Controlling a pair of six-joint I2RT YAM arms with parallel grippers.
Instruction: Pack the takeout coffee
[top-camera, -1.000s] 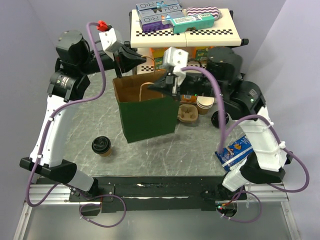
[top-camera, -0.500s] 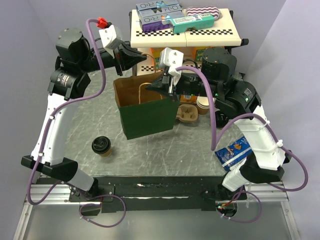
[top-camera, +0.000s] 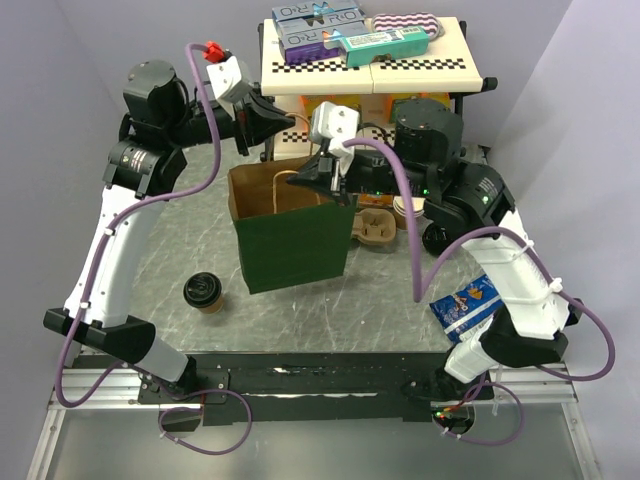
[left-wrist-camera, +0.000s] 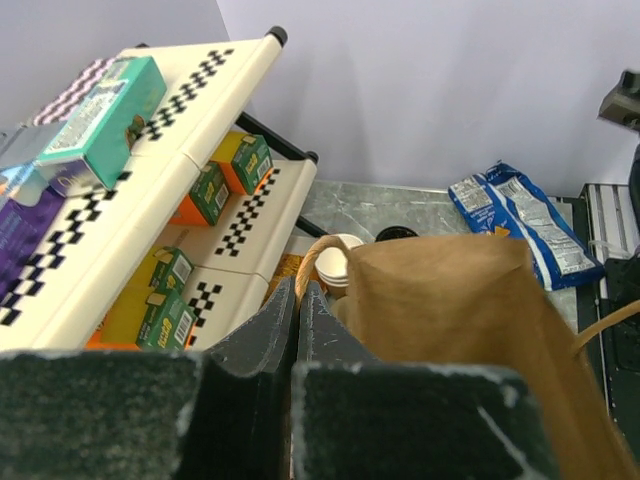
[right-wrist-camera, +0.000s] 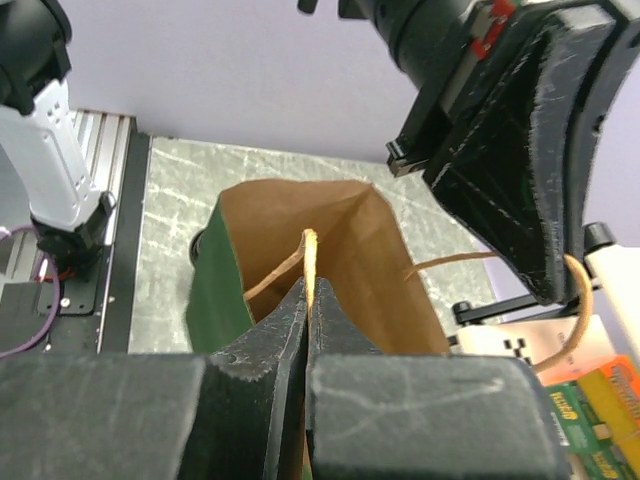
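Note:
The takeout coffee (top-camera: 203, 292), a brown cup with a black lid, stands on the table to the left of an open green paper bag (top-camera: 293, 240). My left gripper (top-camera: 291, 124) is above the bag's far edge, shut on the far twine handle (left-wrist-camera: 312, 252). In the left wrist view its jaws (left-wrist-camera: 297, 286) pinch that twine. My right gripper (top-camera: 300, 178) hangs over the bag's mouth, shut on the near handle (right-wrist-camera: 309, 250). In the right wrist view the bag (right-wrist-camera: 340, 230) gapes below the shut gripper (right-wrist-camera: 310, 283). Both grippers are well away from the cup.
A cardboard cup carrier (top-camera: 375, 226) and a stack of pale cups (top-camera: 405, 210) sit right of the bag. A blue snack packet (top-camera: 466, 304) lies at the right. A checkered shelf cart (top-camera: 370, 55) with boxes stands at the back.
My right gripper has moved left with its handle and the left gripper has shifted slightly right. The bag has shifted slightly towards me. The coffee has not moved.

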